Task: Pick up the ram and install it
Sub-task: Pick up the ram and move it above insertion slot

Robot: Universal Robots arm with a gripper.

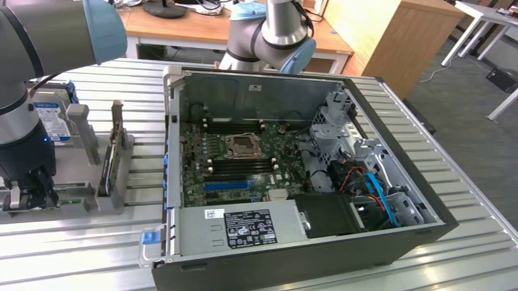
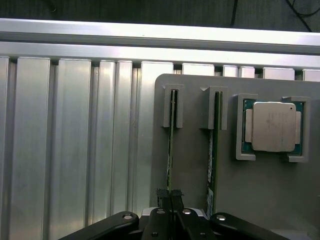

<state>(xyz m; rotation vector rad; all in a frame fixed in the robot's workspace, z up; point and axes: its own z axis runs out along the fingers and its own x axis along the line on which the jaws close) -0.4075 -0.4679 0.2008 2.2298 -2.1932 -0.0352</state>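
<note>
Down at the gray holder plate (image 2: 192, 167) now, which sits on the slatted aluminium table (image 2: 75, 140) off the exterior view's left of the open computer case (image 1: 283, 270). The gripper (image 2: 169, 195) is low over that plate, its two black fingertips (image 2: 162, 193) pressed together on the thin top edge of the ram (image 2: 170, 145). That's a pinch, with the green stick caught between them.

The ram stands on its long edge in the plate. Its far end is tucked into a slotted gray post, near the plate's edge that faces the table's rail. A second memory stick (image 2: 211, 150) stands parallel just beside it in its own post, untouched. Beyond that stick a processor (image 2: 273, 126) lies flat in a bracket at the plate's corner.

In the exterior view the arm comes down steeply, and the gripper (image 1: 33, 197) is right on the holder (image 1: 81, 176).

Over in the case the motherboard (image 1: 242, 167) lies exposed. It shows the CPU socket (image 1: 241, 145) in the middle, black memory slots (image 1: 239, 162) alongside it and a blue expansion slot (image 1: 227, 183) nearer the power supply (image 1: 242, 227). The ram is well apart from all of that, seated in the holder.
</note>
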